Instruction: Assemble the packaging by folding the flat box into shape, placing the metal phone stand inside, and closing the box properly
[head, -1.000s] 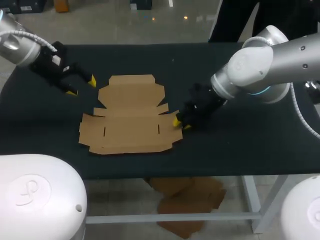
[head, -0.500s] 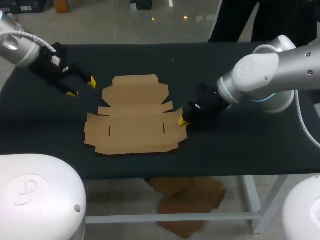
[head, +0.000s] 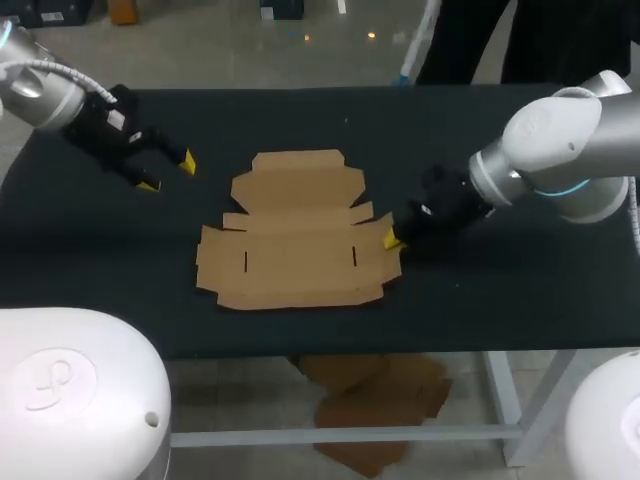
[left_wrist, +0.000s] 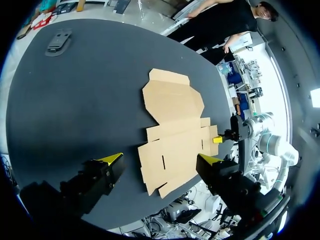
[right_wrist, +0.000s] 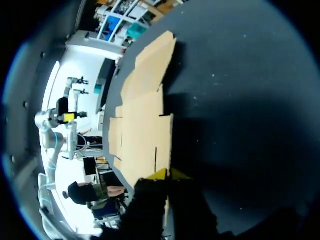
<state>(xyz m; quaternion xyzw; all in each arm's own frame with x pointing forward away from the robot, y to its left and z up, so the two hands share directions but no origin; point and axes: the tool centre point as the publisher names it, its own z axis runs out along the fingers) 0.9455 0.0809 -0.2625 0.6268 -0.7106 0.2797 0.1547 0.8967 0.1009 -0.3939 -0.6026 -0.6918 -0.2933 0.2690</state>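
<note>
Now right gripper, pinching flat box, has dragged it rightward; left gripper spread.

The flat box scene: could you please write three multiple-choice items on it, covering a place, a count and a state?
1. Where at the flat box is the right gripper? A) over its middle B) at its right edge C) at its left edge
2. How many slits show in the box's wide panel? A) two B) one C) five
3. How is the left gripper? A) shut on the box B) shut on a cloth C) open, empty

Answers: B, its yellow tips meet that edge; A, two short cuts show; C, it stands wide open with nothing between.
</note>
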